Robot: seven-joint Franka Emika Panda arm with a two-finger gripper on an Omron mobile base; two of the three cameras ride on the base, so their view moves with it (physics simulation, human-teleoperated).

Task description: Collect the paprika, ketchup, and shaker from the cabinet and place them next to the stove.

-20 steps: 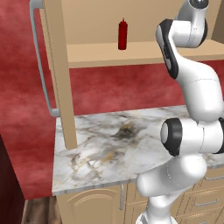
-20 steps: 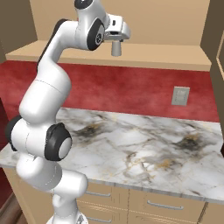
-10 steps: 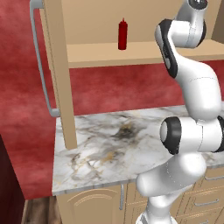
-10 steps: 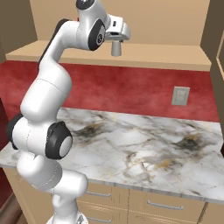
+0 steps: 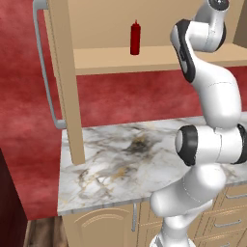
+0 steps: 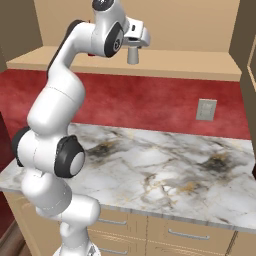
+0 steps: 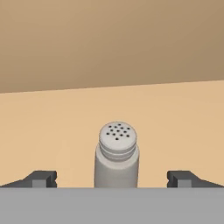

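The small pale grey shaker with a perforated rounded top (image 7: pixel 117 154) stands upright on the light tan wooden cabinet shelf (image 5: pixel 159 58), between the wide-apart fingertips (image 7: pixel 41 178) of the end effector (image 7: pixel 112 179), untouched. The slim red ketchup squeeze bottle (image 5: pixel 135 38) stands further along that shelf, above the marble table (image 5: pixel 120 164).
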